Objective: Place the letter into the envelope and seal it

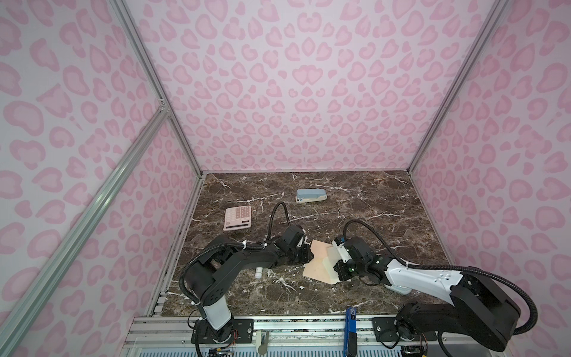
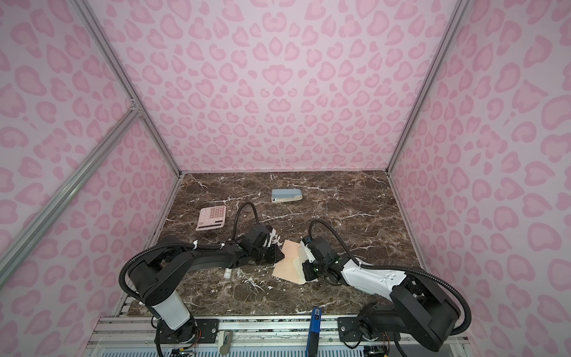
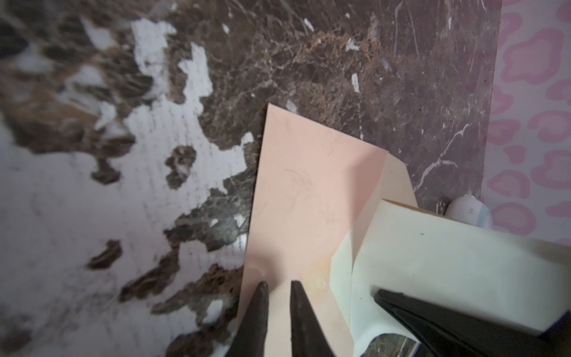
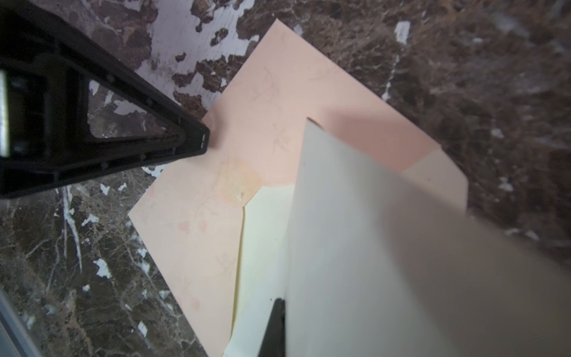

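Right jaws [image 4: 282,321] are clamping the letter [image 4: 370,247] by the end nearest the right arm. They're carrying it tilted and off the surface [image 1: 370,201], with only a plain cream side showing. Left jaws [image 3: 279,290] are sitting nearly together with a thin gap, tips down on the envelope [image 3: 302,191] at the long edge facing the left arm. Can't tell if they're pinching paper or just pinning it.

Going outward: the envelope is lying flat between the two arms, toward the near side of the surface, long axis running roughly near-to-far in both top views. The flap [image 4: 438,173] is lying open toward the right arm, so the mouth is facing the right jaws, opposite the left ones.

Key relation: the letter's leading corner is hanging over the peach face, past the mouth line, so it's above the pocket and not in it. Can't judge how square its edge is sitting to the mouth.

My read: this is the insertion step, and sealing isn't started. The right arm is the one placed for it. It's probably needing to back the edge off toward the flap, lower it, then push toward the left jaws. Risk: the sheet riding over the top face instead of entering.
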You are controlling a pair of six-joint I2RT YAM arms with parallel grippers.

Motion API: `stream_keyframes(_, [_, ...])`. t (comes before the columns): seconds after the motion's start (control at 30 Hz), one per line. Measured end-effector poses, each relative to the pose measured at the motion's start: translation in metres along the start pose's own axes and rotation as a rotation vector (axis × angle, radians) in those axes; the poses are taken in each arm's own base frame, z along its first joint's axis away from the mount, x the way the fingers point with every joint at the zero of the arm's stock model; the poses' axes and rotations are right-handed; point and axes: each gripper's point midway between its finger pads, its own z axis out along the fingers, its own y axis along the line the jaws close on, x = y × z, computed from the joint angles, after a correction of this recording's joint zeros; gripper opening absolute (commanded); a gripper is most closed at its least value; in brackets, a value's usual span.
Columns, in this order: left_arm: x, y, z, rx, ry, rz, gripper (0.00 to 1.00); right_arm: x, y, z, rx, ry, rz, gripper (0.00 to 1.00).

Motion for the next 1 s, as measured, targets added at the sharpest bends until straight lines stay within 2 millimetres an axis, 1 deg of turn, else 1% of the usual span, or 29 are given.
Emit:
stream_keyframes(0.27, [0.000,0.001,0.000,0.002,-0.003,-0.006,0.17,0.000,0.001,-0.001,-0.016,-0.038,0.065,0.00])
stream_keyframes(0.47, [0.000,0.001,0.000,0.002,-0.004,-0.006,0.16,0.000,-0.002,0.000,-0.016,-0.076,0.127,0.00])
stream_keyframes(0.73, [0.000,0.001,0.000,0.002,-0.004,-0.006,0.15,-0.004,-0.001,-0.001,-0.038,-0.114,0.198,0.00])
stream_keyframes(1.0, [0.000,0.001,0.000,0.004,-0.007,-0.006,0.15,0.006,-0.001,0.002,-0.055,-0.111,0.262,0.00])
